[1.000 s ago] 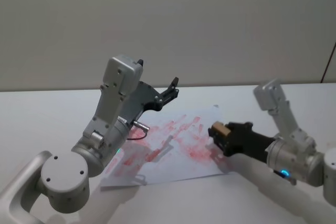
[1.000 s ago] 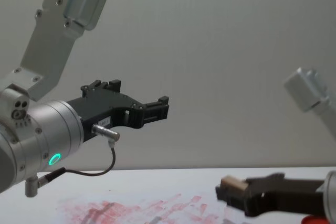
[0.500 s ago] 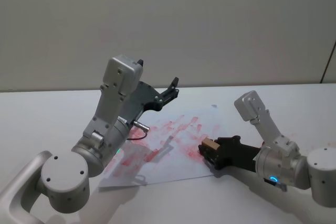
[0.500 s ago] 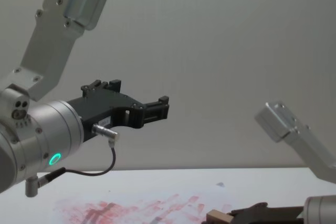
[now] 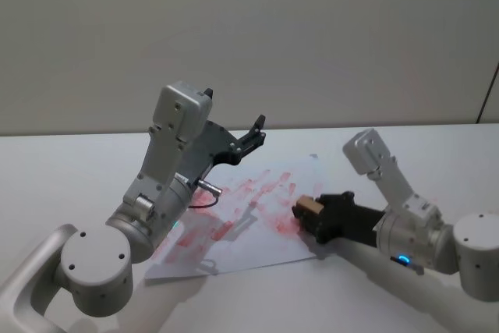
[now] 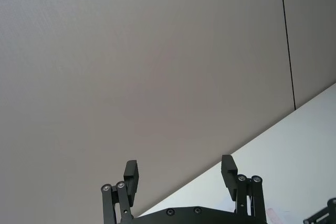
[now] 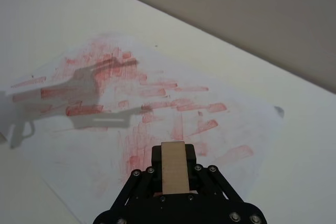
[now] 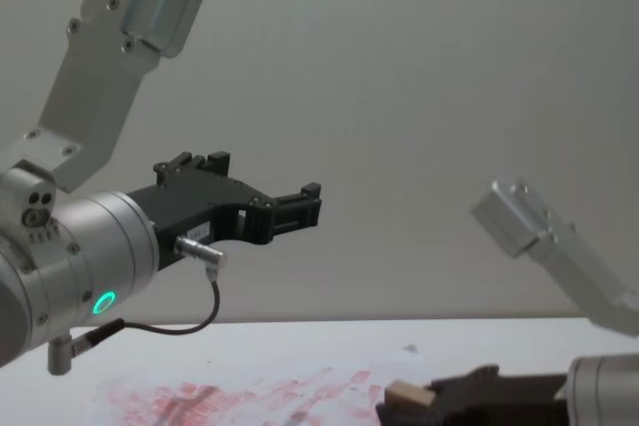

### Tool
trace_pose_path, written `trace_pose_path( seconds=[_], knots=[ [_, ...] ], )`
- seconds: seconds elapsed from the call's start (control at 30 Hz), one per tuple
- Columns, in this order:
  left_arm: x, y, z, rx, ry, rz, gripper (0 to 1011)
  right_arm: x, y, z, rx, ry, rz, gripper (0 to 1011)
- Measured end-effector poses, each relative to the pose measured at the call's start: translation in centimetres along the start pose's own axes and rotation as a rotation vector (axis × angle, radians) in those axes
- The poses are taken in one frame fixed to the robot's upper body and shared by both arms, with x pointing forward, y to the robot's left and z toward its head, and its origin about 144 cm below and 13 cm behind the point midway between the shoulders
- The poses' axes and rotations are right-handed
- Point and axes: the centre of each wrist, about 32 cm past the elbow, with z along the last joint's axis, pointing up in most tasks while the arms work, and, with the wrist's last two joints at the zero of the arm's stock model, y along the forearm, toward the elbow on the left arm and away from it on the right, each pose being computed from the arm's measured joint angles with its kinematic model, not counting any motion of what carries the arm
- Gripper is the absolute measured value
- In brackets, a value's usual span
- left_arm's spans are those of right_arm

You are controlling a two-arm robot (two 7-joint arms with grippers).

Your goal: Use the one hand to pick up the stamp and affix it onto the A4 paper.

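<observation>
Right gripper (image 5: pixel 306 210): we see it clamped on the stamp (image 5: pixel 309 206), one black finger on each side of the block, low over the right part of the A4 paper (image 5: pixel 261 241).
Stamp: held between the jaws with its tan wooden top showing above the paper's inked patch. Its base is hidden from us, so we cannot tell whether it touches the sheet.
A4 paper: lying flat on the table (image 5: pixel 78 169), covered in red-pink prints, with its far corner slightly lifted.
Left gripper (image 6: pixel 180 169): parked high above the paper's left part with its fingers spread apart, holding nothing.
Step in hand: we judge this to be the pressing phase, with the stamp brought over the paper.
How the stamp handles: we expect a light, rigid wooden block that will not give under the fingers. Its smooth sides could slip if the press goes in at an angle.
Where to hold: we would keep the grip on the two flat wooden sides, above the inked base.
How the paper handles: thin and loose, so we think it may slide or lift with a sticky base.
</observation>
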Motion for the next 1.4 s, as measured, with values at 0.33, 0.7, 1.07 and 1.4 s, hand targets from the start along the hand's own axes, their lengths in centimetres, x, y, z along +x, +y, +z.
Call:
trace_pose_path(
  seconds=[0.33, 0.7, 1.07, 1.4],
  knots=[
    [0.0, 0.0, 0.0, 0.0, 0.0, 0.0, 1001, 0.4, -2.0, 1.4, 0.095, -0.047, -0.079, 220],
    [0.0, 0.0, 0.0, 0.0, 0.0, 0.0, 1001, 0.8, -6.0, 1.8, 0.168, -0.038, -0.216, 220],
    [0.0, 0.0, 0.0, 0.0, 0.0, 0.0, 1001, 1.1, -10.4, 0.7, 0.148, 0.051, -0.354, 220],
    [0.0, 0.0, 0.0, 0.0, 0.0, 0.0, 1001, 1.5, -12.7, -0.6, 0.068, 0.13, -0.389, 220]
  ],
)
